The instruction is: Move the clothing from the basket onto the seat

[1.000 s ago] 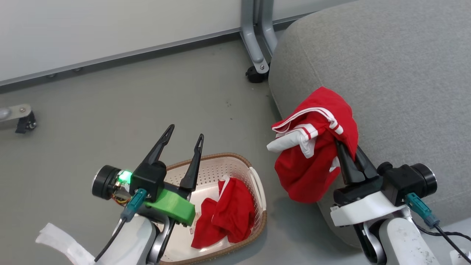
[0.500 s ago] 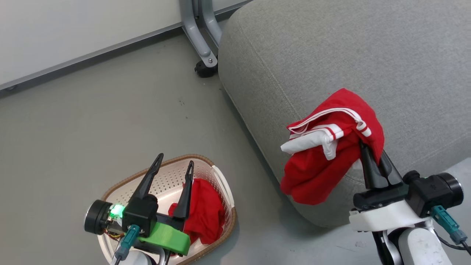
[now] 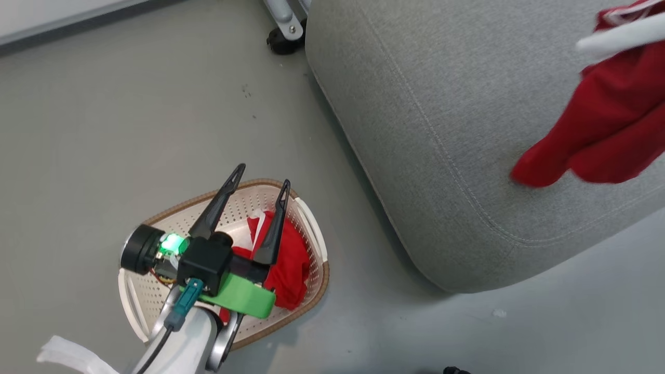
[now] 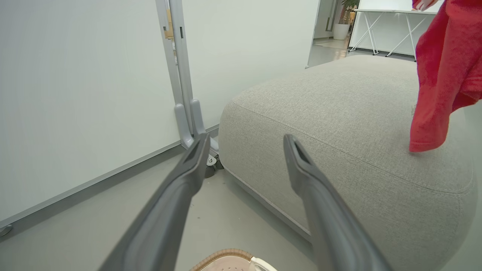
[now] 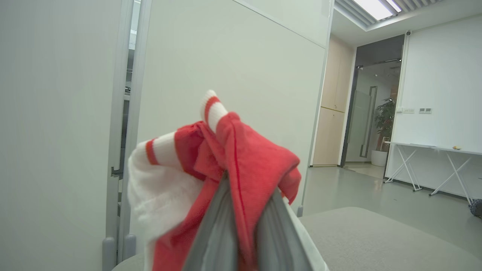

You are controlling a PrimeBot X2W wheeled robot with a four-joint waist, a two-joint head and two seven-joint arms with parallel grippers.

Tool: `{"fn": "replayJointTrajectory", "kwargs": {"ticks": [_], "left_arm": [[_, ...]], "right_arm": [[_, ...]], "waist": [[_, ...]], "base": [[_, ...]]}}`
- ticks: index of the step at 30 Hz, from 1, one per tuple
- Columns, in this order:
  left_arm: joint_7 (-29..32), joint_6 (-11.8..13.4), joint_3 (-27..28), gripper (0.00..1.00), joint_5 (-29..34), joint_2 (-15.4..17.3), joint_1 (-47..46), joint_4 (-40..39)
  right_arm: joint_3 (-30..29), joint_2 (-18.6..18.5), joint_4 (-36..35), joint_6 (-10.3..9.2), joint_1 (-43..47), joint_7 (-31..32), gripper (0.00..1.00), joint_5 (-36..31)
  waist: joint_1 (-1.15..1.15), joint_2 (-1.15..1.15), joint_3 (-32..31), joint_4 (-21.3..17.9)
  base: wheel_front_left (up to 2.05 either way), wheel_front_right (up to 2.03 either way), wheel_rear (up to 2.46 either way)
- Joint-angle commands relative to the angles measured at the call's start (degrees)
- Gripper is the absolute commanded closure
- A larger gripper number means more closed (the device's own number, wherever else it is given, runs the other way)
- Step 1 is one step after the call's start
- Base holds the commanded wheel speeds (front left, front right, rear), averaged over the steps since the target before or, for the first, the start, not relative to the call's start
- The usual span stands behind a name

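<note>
Your left arm rises from the bottom-left corner of the head view, its pale forearm bent over the basket (image 3: pixel 171 210). The left gripper (image 3: pixel 263 174) hangs above the basket's middle, fingers pointing past the far rim and spread wide with nothing between them. In the left wrist view those fingers (image 4: pixel 188 177) aim at the seat (image 3: pixel 441 130). One red garment (image 3: pixel 291 259) lies in the basket against its right wall. Your right gripper (image 5: pixel 248 192) is clamped tight on the other garment (image 5: pixel 233 158), red with white striped trim, which drapes over both fingers (their tips are buried in cloth). It points roughly level toward a white wall panel. That garment hangs over the seat near its front edge. You cannot tell whether its lowest fold touches the cushion.
</note>
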Motion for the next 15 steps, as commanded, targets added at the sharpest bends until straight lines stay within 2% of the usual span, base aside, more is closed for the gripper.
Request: {"fn": "replayJointTrajectory", "kwargs": {"ticks": [1,7,11,15], "left_arm": [[0.0,-0.8,0.6,0.0,0.5,0.7,-2.5,-0.2],[0.0,-2.3,1.9,0.0,1.9,1.3,-7.2,-1.0],[0.0,-2.8,2.3,0.0,2.3,0.9,-8.7,-1.3],[0.0,-3.3,1.9,0.0,2.6,0.2,-9.6,-0.8]], "right_arm": [[-2.2,-1.9,0.5,-0.02,-3.6,-0.2,1.0,1.3],[-8.5,-9.8,6.6,-0.02,-13.4,-0.2,1.0,3.3],[-9.3,-11.6,14.2,-0.02,-17.5,-0.2,1.0,3.2],[-8.9,-11.4,22.4,-0.03,-20.2,-0.2,1.0,3.0]], "waist": [[-0.01,0.0,10.6,7.4],[-0.01,0.0,18.4,10.7],[-0.01,0.0,22.0,12.4],[-0.01,0.0,23.8,14.0]], "base": [[0.0,0.0,0.0],[0.0,0.0,0.0],[0.0,0.0,0.0],[0.0,0.0,0.0]]}}
